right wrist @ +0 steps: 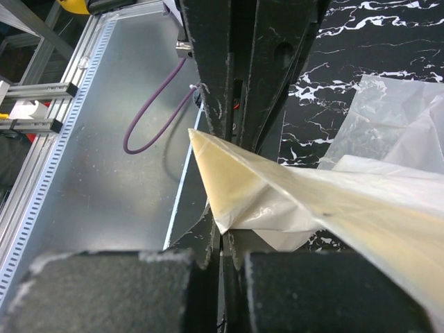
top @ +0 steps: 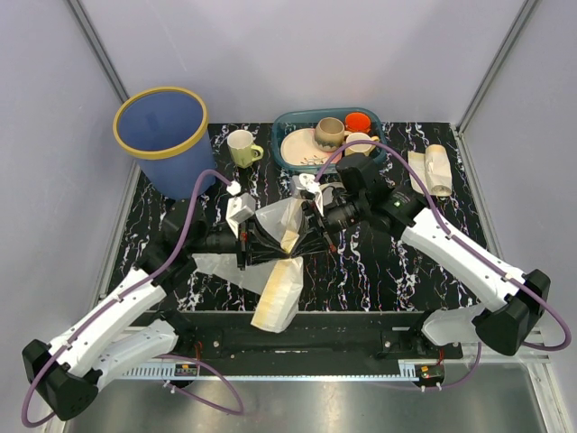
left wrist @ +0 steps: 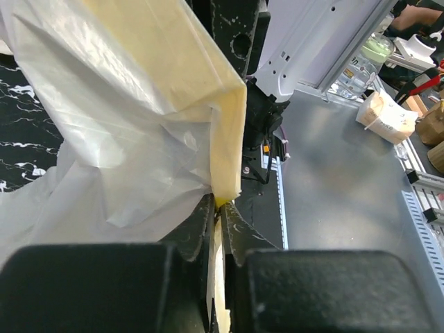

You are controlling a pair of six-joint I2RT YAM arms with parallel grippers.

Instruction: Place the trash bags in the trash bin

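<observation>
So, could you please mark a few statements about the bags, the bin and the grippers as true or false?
1. The left gripper and the right gripper are both clamped on the large trash bag. True.
2. The large trash bag lies inside the trash bin. False: it is held between the grippers at mid-table, apart from the bin.
3. A pale green mug stands between the bin and the teal basket. True.
4. The small bag bundle lies in the basket. False: it lies on the table, right of the basket.
</observation>
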